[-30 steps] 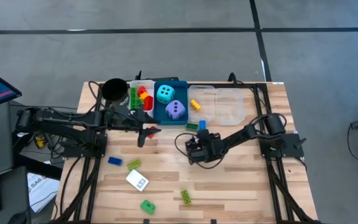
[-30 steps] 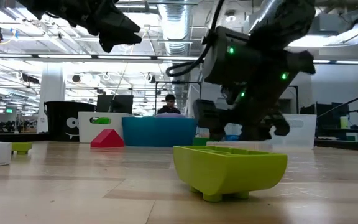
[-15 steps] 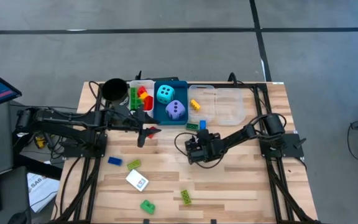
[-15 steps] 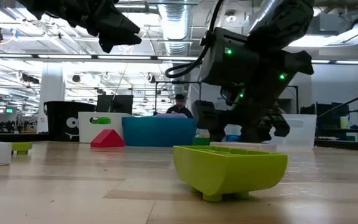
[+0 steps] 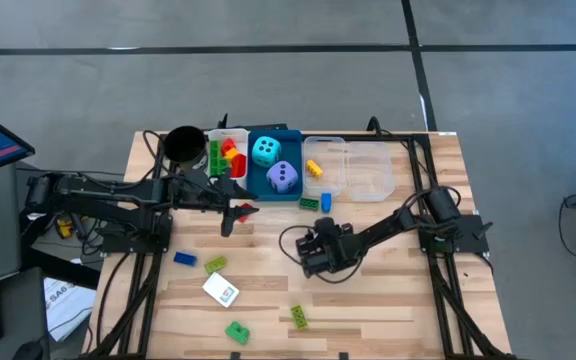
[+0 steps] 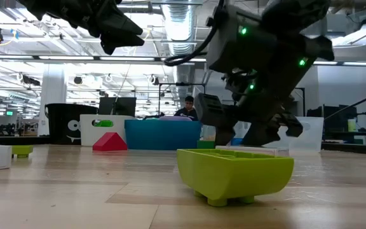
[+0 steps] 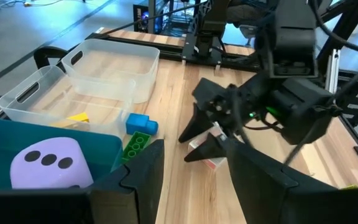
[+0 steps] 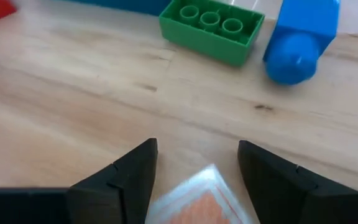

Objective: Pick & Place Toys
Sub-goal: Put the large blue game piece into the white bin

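Note:
My right gripper (image 5: 313, 257) is low over the table's middle, slanting down, with a small white and pink card (image 8: 201, 196) between its fingers. Just beyond it, a green brick (image 8: 211, 30) and a blue brick (image 8: 300, 40) lie flat on the wood. My left gripper (image 5: 240, 211) hangs open and holds nothing, above the table beside the blue tray (image 5: 293, 192). That tray holds a cyan die (image 5: 265, 151) and a purple die (image 5: 283, 178). More bricks (image 5: 184, 259) and a second card (image 5: 221, 290) lie near the front. My right gripper has the card between its two fingers, which are closing but do not yet grip it. One corner (image 8: 211, 168) points forward between the fingertips. The fingers slant down from the table's right. I cannot tell whether the card is clear of the wood.
A white tray (image 5: 238, 134) holds green, red and yellow bricks, and a clear tray (image 5: 368, 170) holds a yellow brick. A black round cup (image 5: 182, 145) stands at the far left. A lime brick (image 5: 297, 317) and a green brick (image 5: 237, 331) lie near the front edge.
My right gripper has drawn back toward the table's near edge, away from the green and blue bricks. The left arm has kept still.

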You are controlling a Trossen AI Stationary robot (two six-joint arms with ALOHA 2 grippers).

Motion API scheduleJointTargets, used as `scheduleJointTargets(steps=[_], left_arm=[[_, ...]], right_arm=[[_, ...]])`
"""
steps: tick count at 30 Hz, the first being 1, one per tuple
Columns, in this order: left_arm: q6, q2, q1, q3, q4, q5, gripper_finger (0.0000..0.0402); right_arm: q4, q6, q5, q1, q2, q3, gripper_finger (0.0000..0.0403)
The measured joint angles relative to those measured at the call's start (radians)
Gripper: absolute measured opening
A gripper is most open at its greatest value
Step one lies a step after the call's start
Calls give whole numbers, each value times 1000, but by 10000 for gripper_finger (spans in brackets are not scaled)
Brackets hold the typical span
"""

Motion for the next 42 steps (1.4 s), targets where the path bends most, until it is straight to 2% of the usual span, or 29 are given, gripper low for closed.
scheduleJointTargets(steps=[10,17,25,42], left_arm=[[-17,0,0,0,-1,0,167],[-84,0,0,0,-72,0,167],[-94,0,0,0,-62,0,167],[-123,0,0,0,-47,0,167]], right_arm=[[-210,1,23,19,0,64,235],[-318,126,55,-1,0,64,235],[-254,71,86,-40,0,64,235],[-254,58,87,-132,0,64,235]])
